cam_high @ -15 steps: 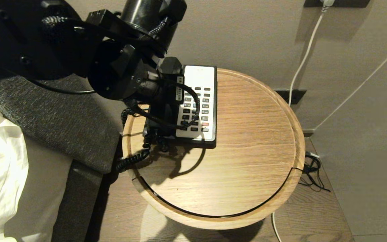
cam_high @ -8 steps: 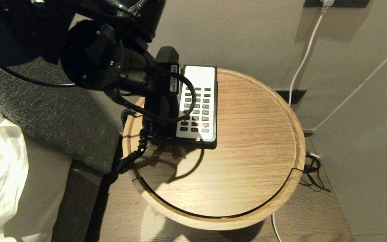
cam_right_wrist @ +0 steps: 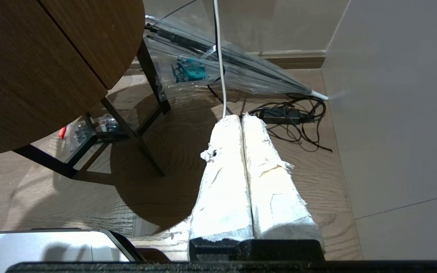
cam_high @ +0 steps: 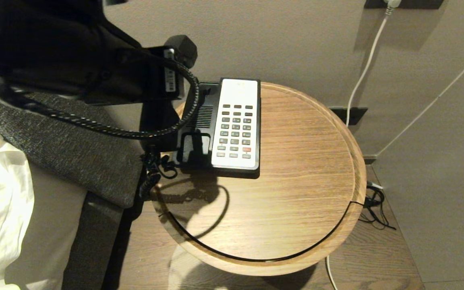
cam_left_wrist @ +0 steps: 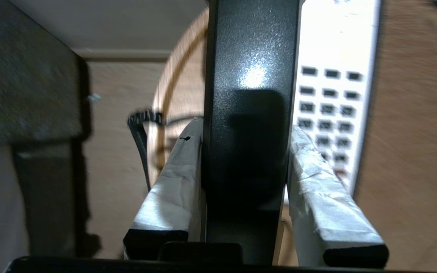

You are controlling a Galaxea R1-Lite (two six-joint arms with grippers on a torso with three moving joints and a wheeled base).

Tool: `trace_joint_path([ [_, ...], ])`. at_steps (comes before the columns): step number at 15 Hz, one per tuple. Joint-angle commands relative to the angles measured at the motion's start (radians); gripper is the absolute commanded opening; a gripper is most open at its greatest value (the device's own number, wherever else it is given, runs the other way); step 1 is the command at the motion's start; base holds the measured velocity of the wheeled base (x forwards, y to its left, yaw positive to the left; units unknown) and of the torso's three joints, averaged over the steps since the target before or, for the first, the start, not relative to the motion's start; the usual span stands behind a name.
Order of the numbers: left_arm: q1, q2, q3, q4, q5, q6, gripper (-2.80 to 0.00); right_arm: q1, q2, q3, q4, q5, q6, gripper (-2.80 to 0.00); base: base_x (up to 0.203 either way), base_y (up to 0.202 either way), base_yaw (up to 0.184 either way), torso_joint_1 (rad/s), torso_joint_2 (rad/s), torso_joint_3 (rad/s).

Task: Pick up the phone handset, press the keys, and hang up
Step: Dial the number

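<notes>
Behind left pincer, phone handset half-hidden

One desk carries one phone base. One handset is in view, with one coiled cord hanging from it. The keys sit in three columns; one of them is red, and their full count cannot be told. Two pincers show: the left pincer and the right pincer. One pale cable runs along the wall. One clear umbrella lies on the floor.
</notes>
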Motion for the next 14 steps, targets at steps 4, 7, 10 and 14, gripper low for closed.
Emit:
trace_joint_path([
  [4,-0.057,-0.276,0.003,0.144,-0.141,-0.177,-2.8,0.0,-0.003,0.0,0.0,0.001,0.0,-2.8,0.0,0.0,0.0,0.0,0.0,0.0],
  [7,-0.067,-0.445,0.036,0.227,-0.259,-0.262,-2.8,0.0,-0.003,0.0,0.0,0.0,0.0,-2.8,0.0,0.0,0.0,0.0,0.0,0.0],
  [10,-0.068,-0.604,0.119,0.252,-0.316,-0.334,-2.8,0.0,-0.003,0.0,0.0,0.0,0.0,-2.8,0.0,0.0,0.0,0.0,0.0,0.0],
  [14,-0.069,-0.698,0.183,0.255,-0.337,-0.37,-2.8,0.0,-0.003,0.0,0.0,0.0,0.0,-2.8,0.0,0.0,0.0,0.0,0.0,0.0],
])
